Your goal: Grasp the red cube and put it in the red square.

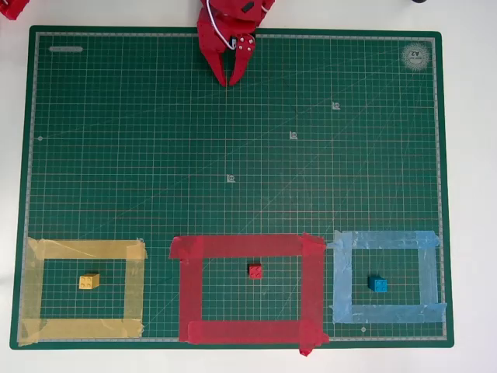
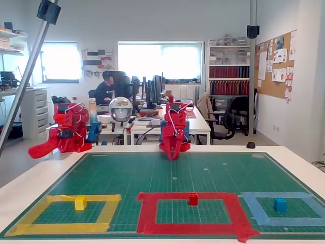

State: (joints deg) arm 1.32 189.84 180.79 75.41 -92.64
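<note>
Red cube [image 1: 255, 271] already inside red square [image 1: 248, 246], hand [image 1: 231, 80] clenched, empty, afar; regrasping risks knocking it out.

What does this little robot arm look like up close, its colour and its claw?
The arm is built of bright red plastic parts with black sections between them, and thin white cables loop along it. Its gripper is a red two-finger claw: the fingers taper to points, and one shows four small pale screws in a square in the overhead view.
</note>
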